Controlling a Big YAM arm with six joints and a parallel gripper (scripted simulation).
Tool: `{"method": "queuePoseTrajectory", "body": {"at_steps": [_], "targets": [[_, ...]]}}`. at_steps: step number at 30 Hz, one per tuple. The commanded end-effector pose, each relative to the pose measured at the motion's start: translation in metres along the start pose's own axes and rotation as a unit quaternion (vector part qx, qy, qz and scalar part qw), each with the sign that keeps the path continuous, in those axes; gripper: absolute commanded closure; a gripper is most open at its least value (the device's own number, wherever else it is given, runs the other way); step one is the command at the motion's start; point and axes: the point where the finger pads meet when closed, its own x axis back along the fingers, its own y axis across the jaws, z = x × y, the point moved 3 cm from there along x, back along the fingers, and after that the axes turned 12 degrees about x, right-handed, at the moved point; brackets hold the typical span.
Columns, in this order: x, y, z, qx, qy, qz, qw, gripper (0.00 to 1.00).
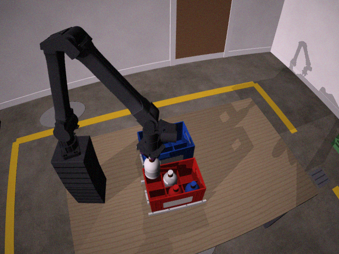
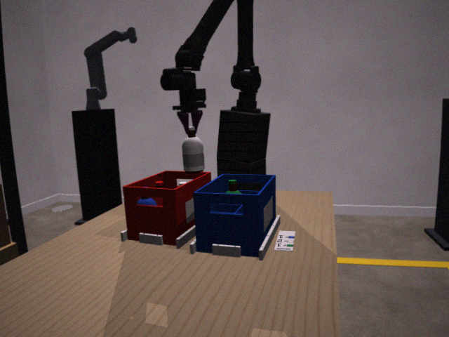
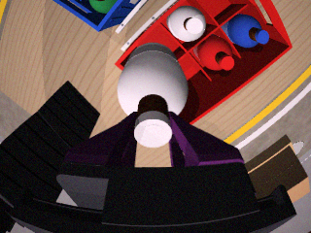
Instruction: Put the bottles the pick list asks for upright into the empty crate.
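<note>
My gripper (image 1: 151, 157) (image 2: 191, 131) (image 3: 153, 117) is shut on the neck of a white bottle (image 1: 152, 169) (image 2: 193, 154) (image 3: 153, 80) and holds it upright above the red crate's near-robot end. The red crate (image 1: 202, 191) (image 2: 150, 225) holds another white bottle (image 1: 170, 179) (image 3: 186, 24), a red bottle (image 1: 175, 191) (image 3: 214, 52) and a blue bottle (image 1: 192, 187) (image 2: 146, 201) (image 3: 245, 31). The blue crate (image 1: 191, 150) (image 2: 231, 232) holds a green bottle (image 2: 232, 187) (image 3: 102, 4); the arm partly hides its inside. The pick list (image 2: 285, 241) shows lines with blue, white and green marks.
The two crates stand side by side, with low grey-white rails (image 1: 178, 207) (image 2: 270, 237) along their bases. The robot's dark pedestal (image 1: 79, 174) (image 2: 242, 144) stands at the table's end, near the crates.
</note>
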Motion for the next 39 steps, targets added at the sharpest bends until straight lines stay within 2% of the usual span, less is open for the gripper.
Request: {"method": "queuePoseTrajectory", "body": {"at_steps": [1, 11, 13, 26, 29, 39], "targets": [[0.035, -0.035, -0.007, 0.003, -0.013, 0.045, 0.999, 1.00], [0.036, -0.035, -0.007, 0.003, -0.013, 0.045, 0.999, 1.00], [0.035, -0.032, -0.020, 0.005, -0.013, 0.044, 0.999, 1.00], [0.035, -0.032, -0.048, 0.005, -0.015, 0.043, 0.999, 1.00], [0.036, -0.033, -0.046, 0.000, -0.015, 0.044, 0.999, 1.00], [0.036, -0.032, -0.071, 0.005, -0.016, 0.043, 0.999, 1.00]]}}
